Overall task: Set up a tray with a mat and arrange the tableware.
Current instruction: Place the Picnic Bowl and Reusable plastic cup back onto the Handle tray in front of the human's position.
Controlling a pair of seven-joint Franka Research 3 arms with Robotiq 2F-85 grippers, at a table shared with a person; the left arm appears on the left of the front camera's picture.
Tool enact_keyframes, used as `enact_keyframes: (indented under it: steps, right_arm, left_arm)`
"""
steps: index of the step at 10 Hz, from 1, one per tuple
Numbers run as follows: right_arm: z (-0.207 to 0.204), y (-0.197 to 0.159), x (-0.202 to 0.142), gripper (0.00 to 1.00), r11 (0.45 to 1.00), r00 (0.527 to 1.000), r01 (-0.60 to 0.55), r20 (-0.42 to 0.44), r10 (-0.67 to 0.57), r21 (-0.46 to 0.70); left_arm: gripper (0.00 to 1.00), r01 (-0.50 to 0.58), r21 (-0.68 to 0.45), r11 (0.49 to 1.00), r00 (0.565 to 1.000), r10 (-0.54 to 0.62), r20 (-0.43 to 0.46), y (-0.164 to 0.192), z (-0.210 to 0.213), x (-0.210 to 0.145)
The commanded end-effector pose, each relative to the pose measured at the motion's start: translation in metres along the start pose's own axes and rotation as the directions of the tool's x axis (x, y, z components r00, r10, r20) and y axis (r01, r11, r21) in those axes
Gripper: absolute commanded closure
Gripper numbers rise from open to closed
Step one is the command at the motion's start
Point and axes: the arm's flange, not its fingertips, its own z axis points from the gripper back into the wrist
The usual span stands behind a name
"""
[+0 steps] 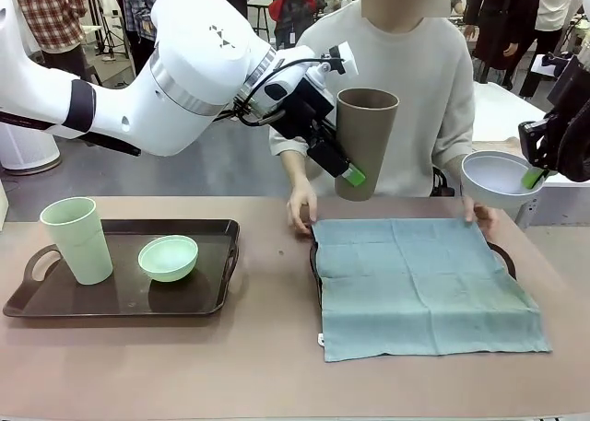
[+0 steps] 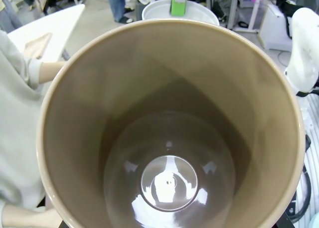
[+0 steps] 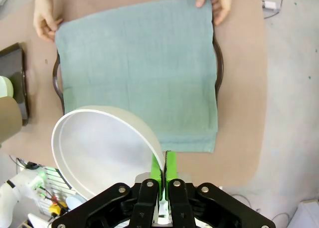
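My left gripper is shut on the tall brown cup, holding it upright in the air above the mat's far left corner. The left wrist view looks straight down into the brown cup. At the far right my right gripper is shut on the rim of the small white bowl, held above the table's right end. In its wrist view the right gripper pinches the white bowl over the blue-green mat. The mat covers a dark tray.
A person's hands hold the mat's far corners. A second dark tray at the left carries a tall pale green cup and a pale green bowl. Bare brown table lies between the trays and along the front edge.
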Motion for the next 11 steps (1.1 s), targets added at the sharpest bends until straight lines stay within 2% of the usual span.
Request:
enact_keyframes:
  steps: [1, 11]
  right_arm:
    - [-0.0012, -0.0005, 0.0024, 1.0, 1.0, 1.0, 0.0, 0.007, 0.0, 0.003]
    - [-0.0012, -0.0005, 0.0024, 1.0, 1.0, 1.0, 0.0, 0.007, 0.0, 0.003]
  left_arm:
    - [1.0, 0.002, -0.001, 1.0, 1.0, -0.002, 0.006, 0.0, 0.0011, 0.0022]
    - [1.0, 0.002, -0.001, 1.0, 1.0, -0.002, 0.006, 0.0, 0.0011, 0.0022]
